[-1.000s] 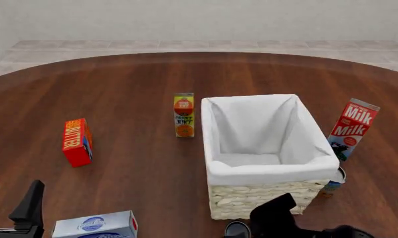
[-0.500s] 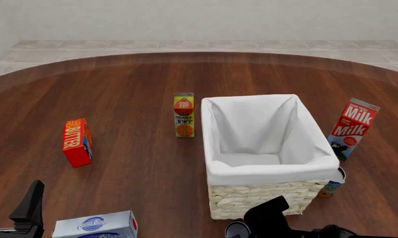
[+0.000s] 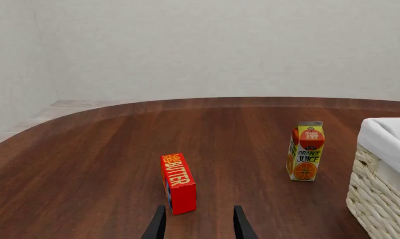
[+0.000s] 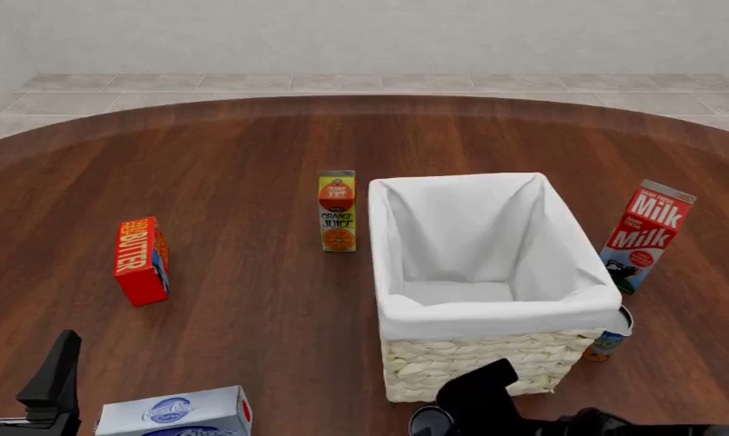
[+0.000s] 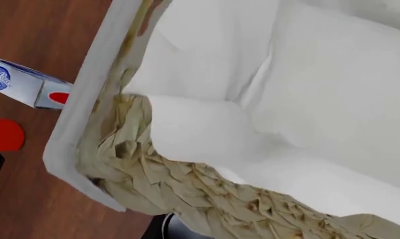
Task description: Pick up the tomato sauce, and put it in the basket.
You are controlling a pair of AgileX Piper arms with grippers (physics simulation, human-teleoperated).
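**Right arm at the near wall of the basket, tomato sauce low beside it**

*Left wrist view.* The left gripper [image 3: 198, 226] stands open and empty, its two fingers apart above the worktop [image 3: 86, 164]. Ahead of it are the butter box [image 3: 178, 183], the orange juice carton [image 3: 306, 152] and one corner of the basket [image 3: 379, 199]. The tomato sauce is not in this view.

*Front view.* A dark disc with a pale rim at the lower edge is judged to be the top of the tomato sauce [image 4: 431, 421]; its label is hidden. It lies just in front of the basket's near wall and touches, or nearly touches, the right gripper [image 4: 467, 404]. Whether the gripper is parted or closed on the can cannot be told.

*Right wrist view.* Wicker and white lining fill most of the frame, and only a dark curved edge of the can [image 5: 170, 231] shows below the wall.

*Step in hand.* This is probably the grasp or the first lift. The can should rise clear of the folded rim before crossing, since the wall stands close. It should be released over the lining.
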